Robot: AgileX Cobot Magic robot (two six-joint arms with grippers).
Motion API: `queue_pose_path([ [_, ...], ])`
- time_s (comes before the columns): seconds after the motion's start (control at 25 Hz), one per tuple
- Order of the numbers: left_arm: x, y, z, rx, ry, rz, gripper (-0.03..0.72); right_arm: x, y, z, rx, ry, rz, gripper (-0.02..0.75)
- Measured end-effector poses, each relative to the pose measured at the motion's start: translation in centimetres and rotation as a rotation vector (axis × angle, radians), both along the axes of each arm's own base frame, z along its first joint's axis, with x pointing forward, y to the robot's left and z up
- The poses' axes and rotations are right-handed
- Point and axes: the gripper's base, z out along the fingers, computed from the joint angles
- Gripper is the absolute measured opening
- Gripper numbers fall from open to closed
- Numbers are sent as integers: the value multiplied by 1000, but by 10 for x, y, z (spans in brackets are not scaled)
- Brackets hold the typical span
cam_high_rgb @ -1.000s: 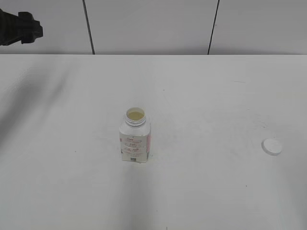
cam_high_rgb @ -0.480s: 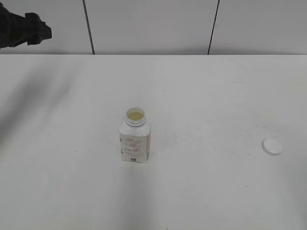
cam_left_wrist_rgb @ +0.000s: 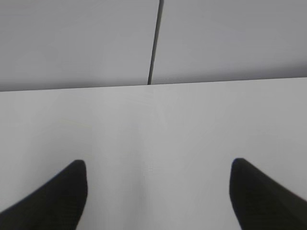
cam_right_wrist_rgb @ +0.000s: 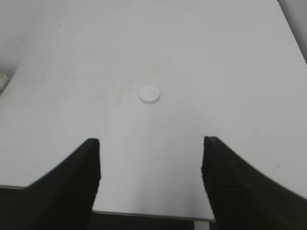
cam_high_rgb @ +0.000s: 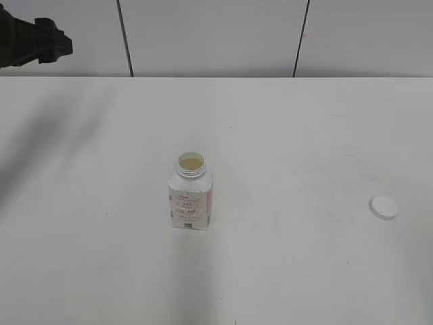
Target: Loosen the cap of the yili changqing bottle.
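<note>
white everywhere, basically: white table, pale wall panels behind it with dark seams. the yili changqing bottle stands upright a bit left of centre in the exterior view, label with pink and red print facing the camera. its neck is open and i can see pale yellowish liquid inside. the cap is off already, lying flat on the table way over at the right side of that frame, well apart from the bottle.

my right gripper hangs over the near edge of the table, fingers spread wide with nothing between them. in the right wrist view the cap sits just above the middle of the frame, past the gap between my fingers, not touching either one. a tiny sliver of the bottle peeks in at the far left edge there, too little to say much.

my left gripper is wide open too and empty, its two dark fingertips low in the left wrist view, pointing across bare table toward the wall. in the exterior view a dark bit of my left arm shows in the upper left corner, far from the bottle.
</note>
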Motion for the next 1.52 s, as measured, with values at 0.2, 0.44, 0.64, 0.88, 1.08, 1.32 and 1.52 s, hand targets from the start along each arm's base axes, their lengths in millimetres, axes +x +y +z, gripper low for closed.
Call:
queue_pose_path([
  [0.2,1,3,0,14,-7,26,554,0,0,0,0,-1,0,526],
  [0.44,4,4,-7,42,7,31,554,0,0,0,0,-1,0,526],
  [0.64,5,6,-13,27,9,68,554,0,0,0,0,-1,0,526],
  [0.88,3,10,-16,133,37,142,554,0,0,0,-1,-1,-1,526],
  [1.08,-7,4,-20,187,148,146,554,0,0,0,-1,-1,-1,526],
  [1.32,-22,-9,-12,114,277,143,554,0,0,0,-1,-1,-1,526],
  [1.52,-28,-3,-8,131,427,190,554,0,0,0,0,-1,-1,526],
])
